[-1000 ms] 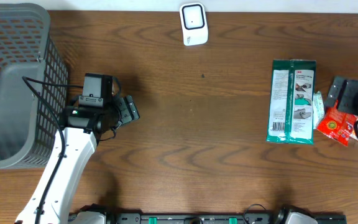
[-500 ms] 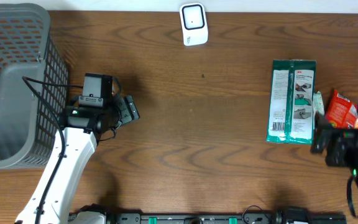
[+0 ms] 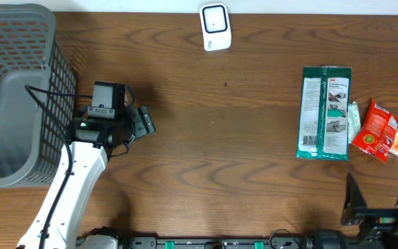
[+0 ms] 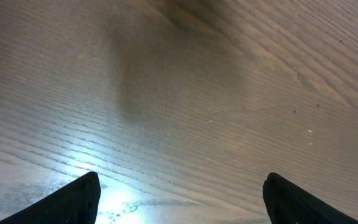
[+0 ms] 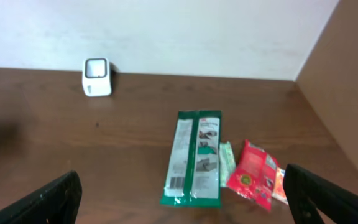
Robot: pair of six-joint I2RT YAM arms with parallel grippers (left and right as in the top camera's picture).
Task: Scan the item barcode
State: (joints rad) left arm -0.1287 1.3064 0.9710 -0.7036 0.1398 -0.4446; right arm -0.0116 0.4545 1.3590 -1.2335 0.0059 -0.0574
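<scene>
Item: green packet (image 3: pixel 325 112), flat on the tabletop (image 3: pixel 226 152) at right of frame, long axis top-to-bottom.
Right gripper (image 5: pixel 182 214): jaws apart, empty, lower right; the packet lies up-frame. I judge this arm nearer.
Left gripper (image 3: pixel 144 121): jaws apart, empty, beside basket (image 3: pixel 12 104).
Scanner (image 3: pixel 214 26): top centre.
Obstruction: red packet (image 3: pixel 374 130) just beside the item.

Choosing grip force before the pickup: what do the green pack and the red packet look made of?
Green pack: looks like thin printed plastic film, slightly glossy; it lies flat with a lengthwise seam. Red packet: probably a glossy plastic or foil wrapper; its surface looks crinkled and uneven.
</scene>
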